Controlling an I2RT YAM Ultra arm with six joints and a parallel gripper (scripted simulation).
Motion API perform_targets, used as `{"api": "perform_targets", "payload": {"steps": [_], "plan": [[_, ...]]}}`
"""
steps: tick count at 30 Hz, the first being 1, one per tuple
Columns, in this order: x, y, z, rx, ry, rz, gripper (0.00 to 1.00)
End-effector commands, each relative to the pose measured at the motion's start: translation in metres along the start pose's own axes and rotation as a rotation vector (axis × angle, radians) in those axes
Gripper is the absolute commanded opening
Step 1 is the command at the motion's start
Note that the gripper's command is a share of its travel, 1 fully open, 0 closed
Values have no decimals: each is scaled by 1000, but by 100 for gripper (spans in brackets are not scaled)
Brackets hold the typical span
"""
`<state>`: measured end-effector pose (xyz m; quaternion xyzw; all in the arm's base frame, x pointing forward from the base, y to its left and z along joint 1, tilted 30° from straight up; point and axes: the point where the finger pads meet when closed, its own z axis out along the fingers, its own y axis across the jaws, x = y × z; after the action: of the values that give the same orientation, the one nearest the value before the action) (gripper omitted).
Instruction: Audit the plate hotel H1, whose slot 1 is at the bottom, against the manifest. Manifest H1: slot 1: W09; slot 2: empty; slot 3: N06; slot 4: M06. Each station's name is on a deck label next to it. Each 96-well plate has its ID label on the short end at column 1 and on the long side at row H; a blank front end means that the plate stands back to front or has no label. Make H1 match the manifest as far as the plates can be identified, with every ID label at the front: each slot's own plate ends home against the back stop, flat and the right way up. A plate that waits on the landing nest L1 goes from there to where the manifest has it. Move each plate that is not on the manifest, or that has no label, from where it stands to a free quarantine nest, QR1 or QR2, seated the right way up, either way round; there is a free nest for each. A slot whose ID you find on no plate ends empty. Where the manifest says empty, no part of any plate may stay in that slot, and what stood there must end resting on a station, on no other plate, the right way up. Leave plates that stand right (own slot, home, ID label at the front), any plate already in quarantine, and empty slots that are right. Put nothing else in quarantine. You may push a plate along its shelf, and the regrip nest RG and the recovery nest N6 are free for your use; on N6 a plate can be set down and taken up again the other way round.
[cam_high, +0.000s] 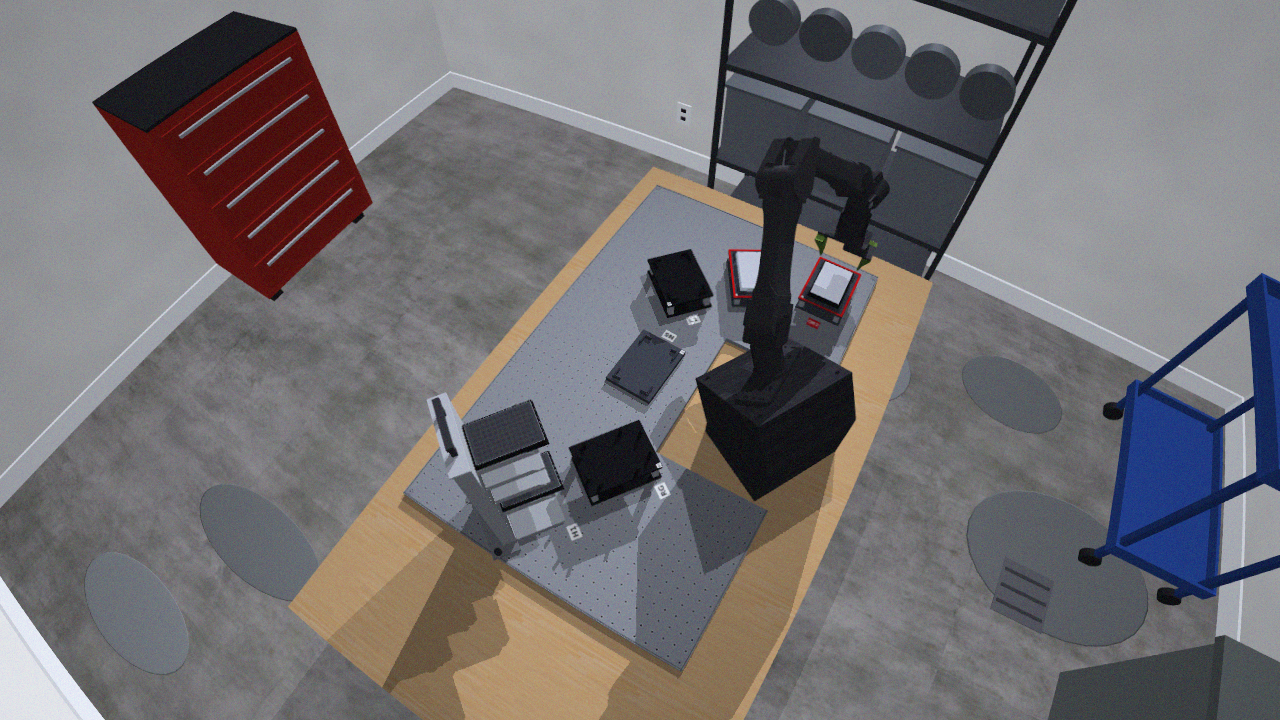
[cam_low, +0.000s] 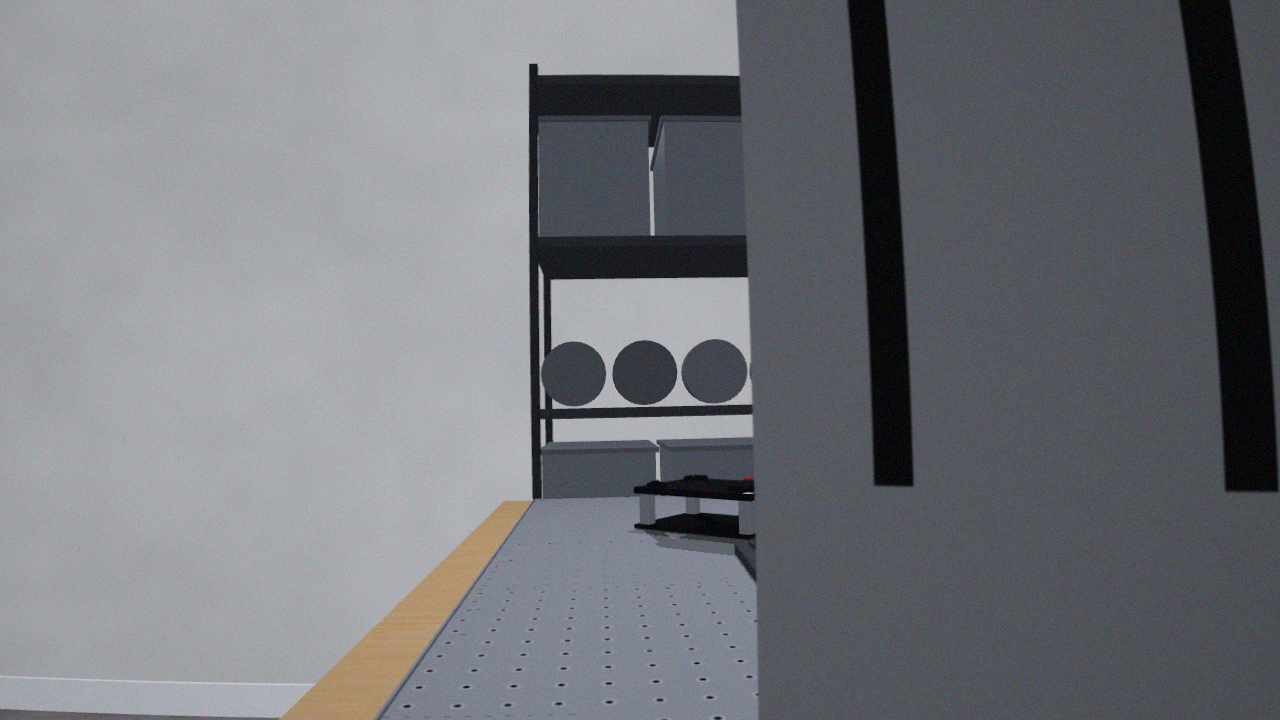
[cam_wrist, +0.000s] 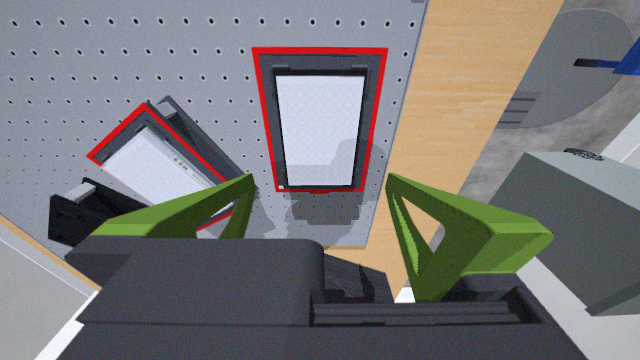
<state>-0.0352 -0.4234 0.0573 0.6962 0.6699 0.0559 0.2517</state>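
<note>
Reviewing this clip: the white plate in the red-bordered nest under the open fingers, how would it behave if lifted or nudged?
The white plate looks like a flat, straight-edged slab, so probably stiff and not apt to roll. It sits low inside the raised frame of the red-bordered nest, so a sideways nudge would likely be stopped. Its smooth sides may be somewhat slippery for the green fingers of the open gripper.

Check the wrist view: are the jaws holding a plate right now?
No. The gripper is wide open and empty, with the white plate seated below in its red-edged nest.

Grey walls, mottled grey floor, red drawer cabinet (cam_high: 234, 152), black shelf rack (cam_high: 1016, 123), blue cart (cam_high: 1163, 465).
</note>
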Motion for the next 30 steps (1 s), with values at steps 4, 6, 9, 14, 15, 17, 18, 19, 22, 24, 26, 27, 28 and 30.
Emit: {"api": "perform_targets", "payload": {"steps": [4, 6, 9, 14, 15, 17, 18, 19, 22, 24, 26, 27, 28, 30], "plan": [[-8, 1, -35, 1, -35, -6, 100], [-8, 1, -41, 1, -35, -6, 100], [-8, 1, -49, 2, -35, -6, 100], [-7, 1, -57, 2, -35, -6, 100], [-7, 1, -59, 2, -35, -7, 100], [-7, 1, -63, 2, -34, -7, 100], [-7, 1, -63, 2, -34, -7, 100], [-7, 1, -63, 2, -34, -7, 100], [-1, -1, -51, -1, -6, 4, 100], [-1, -1, -51, -1, -6, 4, 100], [-1, -1, -51, -1, -6, 4, 100], [-1, -1, -51, -1, -6, 4, 100], [-1, -1, -51, -1, -6, 4, 100], [-1, -1, -51, -1, -6, 4, 100]]}}
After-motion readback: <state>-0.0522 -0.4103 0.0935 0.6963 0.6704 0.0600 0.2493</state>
